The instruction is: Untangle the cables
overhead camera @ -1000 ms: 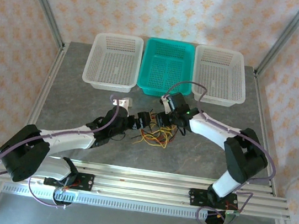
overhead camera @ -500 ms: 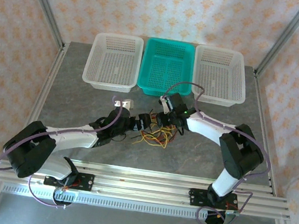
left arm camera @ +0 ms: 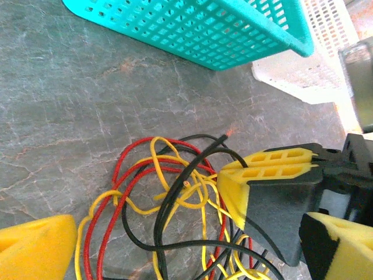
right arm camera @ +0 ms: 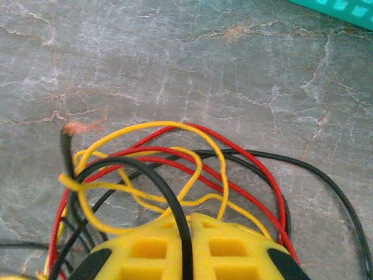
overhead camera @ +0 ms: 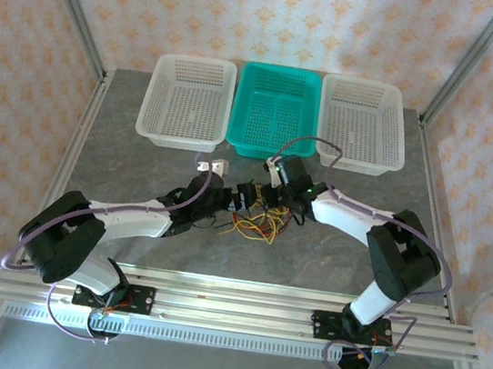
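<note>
The table (overhead camera: 133,141) carries three baskets along the upper part of the top view: the left white basket (overhead camera: 159,103), the teal basket (overhead camera: 279,71) and the right white basket (overhead camera: 368,84). Both arms reach inward to the centre of that view, where the cables (overhead camera: 257,226) lie in one loose red, yellow and black bundle just below the teal basket.

The left gripper (left arm camera: 186,256) stands spread wide, its pads at the lower corners of the left wrist view with the bundle between them and nothing pinched. The right gripper (right arm camera: 187,227) is pressed together on a black cable (right arm camera: 125,160), which runs down between its yellow pads.

Step in hand (a judgement): the first strand is secured and separation is about to start. The next move calls for the left gripper to pin the remaining loops while the right draws its strand out slowly, so no crossing tightens.

The lower bundle is cut off at the bottom edge of both wrist views. Crossings under the right pads are hidden. The cable count cannot be told, nor whether the pinched strand ends at the frayed tip (right arm camera: 70,129).
</note>
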Tool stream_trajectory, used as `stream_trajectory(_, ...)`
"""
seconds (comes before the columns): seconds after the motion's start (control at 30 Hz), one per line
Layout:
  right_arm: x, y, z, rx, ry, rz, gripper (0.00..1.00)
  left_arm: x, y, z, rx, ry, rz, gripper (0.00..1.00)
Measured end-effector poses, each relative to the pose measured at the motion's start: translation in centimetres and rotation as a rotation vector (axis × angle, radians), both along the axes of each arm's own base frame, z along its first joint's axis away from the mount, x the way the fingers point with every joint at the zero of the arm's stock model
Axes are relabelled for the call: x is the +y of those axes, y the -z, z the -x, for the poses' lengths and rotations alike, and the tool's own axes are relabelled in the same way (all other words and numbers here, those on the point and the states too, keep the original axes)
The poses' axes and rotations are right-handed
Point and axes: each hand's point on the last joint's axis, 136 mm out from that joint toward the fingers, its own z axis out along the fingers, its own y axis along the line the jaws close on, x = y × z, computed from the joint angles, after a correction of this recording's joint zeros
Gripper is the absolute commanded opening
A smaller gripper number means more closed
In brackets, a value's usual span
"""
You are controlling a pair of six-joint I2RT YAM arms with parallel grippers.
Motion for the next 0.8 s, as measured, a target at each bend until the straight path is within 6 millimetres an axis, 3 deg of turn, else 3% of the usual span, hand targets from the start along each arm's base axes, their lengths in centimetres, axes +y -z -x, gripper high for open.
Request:
stream_trajectory(0.13, 0.3, -0.2, 0.2, 0.003, 0.004, -0.035, 0.00, -0.6, 0.3, -0.1, 0.004, 0.006, -0.009, 0.99)
stream_trajectory(0.8, 0.1, -1.3, 0.5, 0.037, 0.031, -0.129, 0.00, -2.0, 1.0, -1.5, -0.010, -0.016, -0.010, 0.99)
